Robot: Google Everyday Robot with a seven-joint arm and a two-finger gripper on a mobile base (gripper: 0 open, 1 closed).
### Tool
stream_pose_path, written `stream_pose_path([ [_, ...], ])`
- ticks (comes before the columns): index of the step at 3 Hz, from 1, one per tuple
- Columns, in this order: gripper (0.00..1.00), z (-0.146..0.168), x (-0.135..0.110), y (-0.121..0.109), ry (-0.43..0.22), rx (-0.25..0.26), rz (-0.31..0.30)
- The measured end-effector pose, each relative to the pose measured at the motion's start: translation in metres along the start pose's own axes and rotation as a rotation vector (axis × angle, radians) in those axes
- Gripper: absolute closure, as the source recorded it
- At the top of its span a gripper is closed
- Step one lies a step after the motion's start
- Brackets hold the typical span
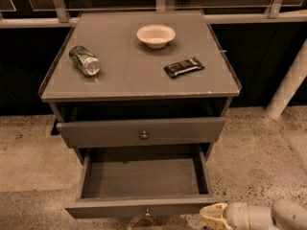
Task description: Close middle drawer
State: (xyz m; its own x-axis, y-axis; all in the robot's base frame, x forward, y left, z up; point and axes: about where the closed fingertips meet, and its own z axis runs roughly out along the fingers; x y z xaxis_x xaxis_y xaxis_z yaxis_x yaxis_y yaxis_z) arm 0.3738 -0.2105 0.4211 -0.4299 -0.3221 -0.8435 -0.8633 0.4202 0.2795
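Observation:
The middle drawer (144,207) is pulled far out of the grey cabinet, showing its shallow empty grey tray (141,177) and a tiny knob (147,212) on its low front. My gripper (209,216) is at the bottom right, level with the right end of that drawer front and close to its corner. The cream tip points left toward the drawer. Whether it touches the front cannot be told.
The upper drawer (141,131) with a bigger brass knob (144,134) stands slightly out. On the cabinet top (129,80) lie a green can (84,60), a white bowl (156,35) and a dark snack bar (183,67). A white post (288,85) stands at right on speckled floor.

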Motion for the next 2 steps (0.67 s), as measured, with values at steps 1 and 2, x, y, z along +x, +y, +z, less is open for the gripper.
stream_pose_path([
  [1,1.0,0.015,0.005,-0.029,0.008,-0.02,0.02],
  [2,1.0,0.016,0.017,-0.039,0.005,-0.007,0.05],
])
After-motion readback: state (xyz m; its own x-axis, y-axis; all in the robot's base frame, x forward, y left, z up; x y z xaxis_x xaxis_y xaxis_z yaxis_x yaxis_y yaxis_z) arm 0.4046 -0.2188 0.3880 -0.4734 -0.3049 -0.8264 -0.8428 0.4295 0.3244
